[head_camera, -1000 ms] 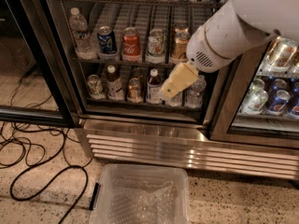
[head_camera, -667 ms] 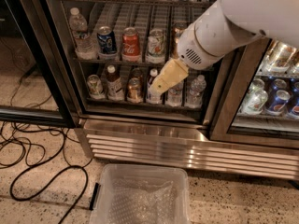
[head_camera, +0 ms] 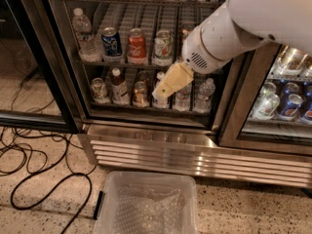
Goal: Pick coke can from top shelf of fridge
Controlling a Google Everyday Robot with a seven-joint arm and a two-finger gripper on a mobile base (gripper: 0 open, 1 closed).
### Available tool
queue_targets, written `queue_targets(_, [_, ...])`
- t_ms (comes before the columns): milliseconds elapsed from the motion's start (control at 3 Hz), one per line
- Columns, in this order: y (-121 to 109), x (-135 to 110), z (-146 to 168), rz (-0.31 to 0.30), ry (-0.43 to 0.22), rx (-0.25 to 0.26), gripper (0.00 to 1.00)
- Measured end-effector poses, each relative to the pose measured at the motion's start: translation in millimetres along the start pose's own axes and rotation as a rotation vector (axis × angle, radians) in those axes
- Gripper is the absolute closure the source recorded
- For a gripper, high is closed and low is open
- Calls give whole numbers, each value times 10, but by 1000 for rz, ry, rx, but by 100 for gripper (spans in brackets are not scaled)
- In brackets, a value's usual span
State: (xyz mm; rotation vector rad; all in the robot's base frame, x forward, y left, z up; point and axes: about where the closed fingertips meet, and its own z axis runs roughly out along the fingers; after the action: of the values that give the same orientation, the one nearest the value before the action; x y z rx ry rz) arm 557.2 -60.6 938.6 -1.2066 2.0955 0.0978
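Note:
A red coke can (head_camera: 136,46) stands on a grey wire rack of the fridge (head_camera: 73,96), between a blue can (head_camera: 111,42) and a green-white can (head_camera: 162,46). Another rack above it shows only at the top edge. My gripper (head_camera: 165,87), tan in colour, hangs from the white arm (head_camera: 229,33) in front of the lower rack. It is below and to the right of the coke can and not touching it. Part of the rack behind the arm is hidden.
The lower rack holds several bottles and cans (head_camera: 119,87). The right compartment holds blue cans (head_camera: 287,104) behind glass. An open glass door (head_camera: 29,62) stands at the left. A clear plastic bin (head_camera: 146,206) and black cables (head_camera: 44,165) lie on the floor below the steel grille (head_camera: 195,155).
The arm has shifted slightly left in front of the fridge. The gripper has moved a little left, closer to the column below the coke can.

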Motion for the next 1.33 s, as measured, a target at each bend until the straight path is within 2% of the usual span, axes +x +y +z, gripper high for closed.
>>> queue_targets(333, [121, -169, 264, -2, -47, 17, 0])
queue_targets(667, [54, -492, 504, 49, -126, 63, 0])
queue_targets(1000, [54, -492, 504, 49, -126, 63, 0])
queue_targets(1333, [91, -545, 652, 45, -155, 88, 0])
